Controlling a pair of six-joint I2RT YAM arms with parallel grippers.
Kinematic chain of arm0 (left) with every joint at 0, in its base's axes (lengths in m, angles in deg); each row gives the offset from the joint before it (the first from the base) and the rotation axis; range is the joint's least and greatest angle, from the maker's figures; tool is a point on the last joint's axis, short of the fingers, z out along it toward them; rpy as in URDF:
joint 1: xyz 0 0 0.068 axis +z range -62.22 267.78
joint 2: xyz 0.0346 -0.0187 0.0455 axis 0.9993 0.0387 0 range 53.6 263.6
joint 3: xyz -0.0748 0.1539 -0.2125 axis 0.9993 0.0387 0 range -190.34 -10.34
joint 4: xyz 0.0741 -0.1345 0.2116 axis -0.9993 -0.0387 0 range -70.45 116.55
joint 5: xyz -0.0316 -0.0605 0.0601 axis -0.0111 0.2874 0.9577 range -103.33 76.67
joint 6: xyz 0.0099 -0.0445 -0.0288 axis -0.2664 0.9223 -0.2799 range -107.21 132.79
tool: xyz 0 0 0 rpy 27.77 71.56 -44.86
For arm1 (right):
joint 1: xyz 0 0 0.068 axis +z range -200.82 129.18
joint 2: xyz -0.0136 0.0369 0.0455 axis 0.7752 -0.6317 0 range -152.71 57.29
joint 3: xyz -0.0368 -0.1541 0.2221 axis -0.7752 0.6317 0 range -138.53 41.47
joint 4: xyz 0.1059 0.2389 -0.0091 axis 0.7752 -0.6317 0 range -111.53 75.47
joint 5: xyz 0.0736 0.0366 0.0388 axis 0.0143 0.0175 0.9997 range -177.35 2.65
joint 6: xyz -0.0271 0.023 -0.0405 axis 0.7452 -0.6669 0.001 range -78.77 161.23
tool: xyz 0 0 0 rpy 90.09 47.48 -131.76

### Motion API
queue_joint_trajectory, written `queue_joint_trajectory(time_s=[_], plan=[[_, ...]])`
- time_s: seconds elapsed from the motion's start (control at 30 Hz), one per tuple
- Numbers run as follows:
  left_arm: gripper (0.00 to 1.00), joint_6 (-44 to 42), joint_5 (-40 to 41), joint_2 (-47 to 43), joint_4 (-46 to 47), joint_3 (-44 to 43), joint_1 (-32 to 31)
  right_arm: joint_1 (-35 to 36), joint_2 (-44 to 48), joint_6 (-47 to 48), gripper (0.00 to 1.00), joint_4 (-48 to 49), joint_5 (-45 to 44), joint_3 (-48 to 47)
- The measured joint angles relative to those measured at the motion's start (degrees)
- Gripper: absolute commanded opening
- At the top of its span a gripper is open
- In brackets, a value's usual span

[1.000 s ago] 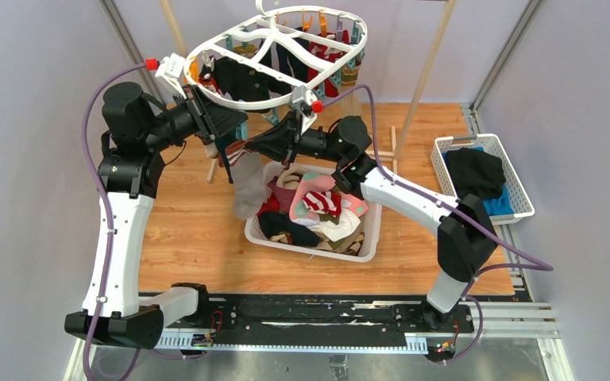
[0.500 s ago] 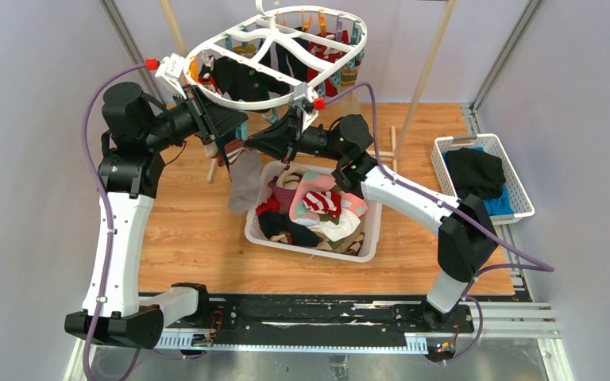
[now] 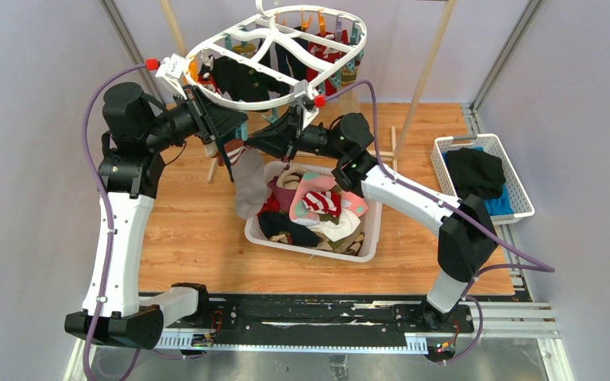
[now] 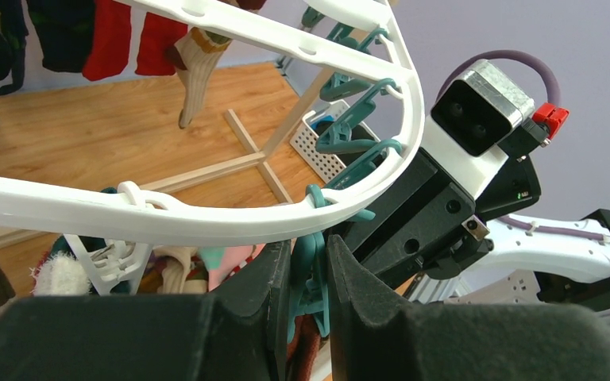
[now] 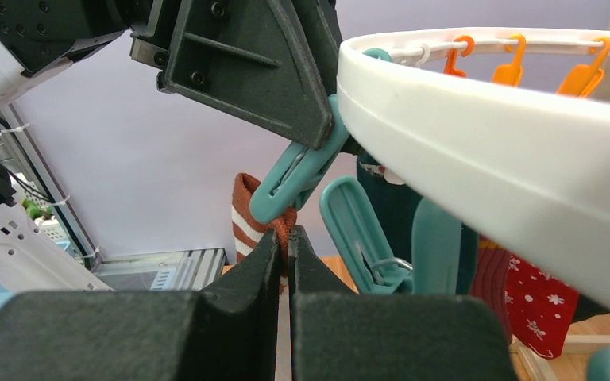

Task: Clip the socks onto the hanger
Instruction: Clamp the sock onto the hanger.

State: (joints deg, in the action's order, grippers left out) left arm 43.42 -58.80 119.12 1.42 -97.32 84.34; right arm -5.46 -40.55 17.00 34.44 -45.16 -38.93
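Nearest my bases, at the centre of the wooden desk [image 3: 191, 230], sits a white slotted basket [image 3: 375, 230] heaped with loose socks [image 3: 318, 198] in pink, red, black and cream. Just past its far-left corner, toward 11 o'clock, a grey sock [image 3: 246, 182] hangs limp. My right jaws are pressed together on its rust-and-white striped cuff [image 5: 244, 214], holding it just under the mouth of a teal clothespin [image 4: 311, 278]. I cannot tell whether the cuff is inside that mouth. My left jaws pinch the clothespin by its handles, and the two sets of jaws nearly meet tip to tip. The clothespin dangles from the near rim of the hanger [image 4: 206, 222], a white oval rack hanging at 12 o'clock above the desk. Under its far side hang clipped socks [image 4: 110, 36], red, dark and striped, beside orange clothespins [image 5: 508, 71]. Well apart at 3 o'clock, a smaller white basket [image 3: 446, 165] holds black and blue folded clothes [image 3: 475, 171].
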Motion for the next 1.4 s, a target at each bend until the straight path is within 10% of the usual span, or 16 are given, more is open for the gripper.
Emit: queue_joint_trajectory(time_s=[0.73,1.23,1.4], plan=[[0.08,-1.51,0.09,-0.22,0.22,0.33,0.00,-1.66,0.02,-1.97,0.00,0.33,-2.95,-0.46],[0.54,-3.10,0.33,-0.96,-0.17,0.81,-0.02,-1.66,0.00,-6.45,0.00,3.58,-3.26,-0.46],[0.55,-3.48,-0.04,-1.09,-0.76,1.09,-0.02,-1.66,0.00,-6.47,0.00,3.74,-3.26,-0.46]])
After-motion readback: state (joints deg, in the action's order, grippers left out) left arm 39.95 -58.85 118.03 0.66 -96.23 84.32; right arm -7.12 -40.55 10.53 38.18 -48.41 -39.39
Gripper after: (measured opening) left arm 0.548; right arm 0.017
